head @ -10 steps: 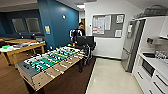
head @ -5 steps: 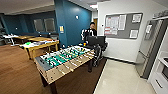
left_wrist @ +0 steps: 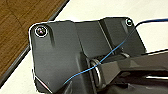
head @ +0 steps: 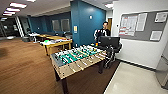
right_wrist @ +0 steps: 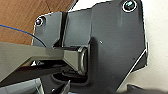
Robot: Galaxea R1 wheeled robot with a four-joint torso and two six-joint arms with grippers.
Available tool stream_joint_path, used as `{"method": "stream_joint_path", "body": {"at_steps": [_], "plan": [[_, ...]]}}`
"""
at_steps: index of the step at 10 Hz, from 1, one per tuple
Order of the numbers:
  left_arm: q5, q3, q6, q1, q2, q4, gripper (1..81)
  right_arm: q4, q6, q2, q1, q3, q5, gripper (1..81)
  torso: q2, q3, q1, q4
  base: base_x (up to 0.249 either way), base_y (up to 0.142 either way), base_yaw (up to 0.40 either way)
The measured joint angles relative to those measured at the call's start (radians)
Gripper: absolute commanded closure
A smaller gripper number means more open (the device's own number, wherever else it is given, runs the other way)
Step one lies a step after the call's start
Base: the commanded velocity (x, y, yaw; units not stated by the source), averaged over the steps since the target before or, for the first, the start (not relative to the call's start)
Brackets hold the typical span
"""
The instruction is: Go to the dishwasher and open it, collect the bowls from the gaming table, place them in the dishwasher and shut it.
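Ahead, gaming table (head: 78, 58) — wood floor (head: 25, 67) leftward, pale floor (head: 130, 80) rightward — hands' state unclear.

One table-football table (head: 78, 58) — one person (head: 102, 33) — one noticeboard (head: 142, 25)

Football table (head: 75, 60) stands on brown wood-look floor (head: 25, 70), its far end close to a pale tiled area (head: 132, 80); green field with rods across it. A small orange item (head: 96, 44) sits at the far end, too blurred to identify. Behind, yellow-topped tables (head: 56, 42) stand on the same wood floor.
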Motion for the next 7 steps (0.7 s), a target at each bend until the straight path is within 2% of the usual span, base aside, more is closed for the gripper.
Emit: {"method": "stream_joint_path", "body": {"at_steps": [7], "plan": [[0.004, -0.007, 0.001, -0.001, 0.001, 0.0, 1.0, 0.0, 0.0, 0.01, -0.014, -0.002, 0.009, 1.0, 0.0, 0.0, 0.0, 0.0, 0.0, 0.0, 0.355]]}}
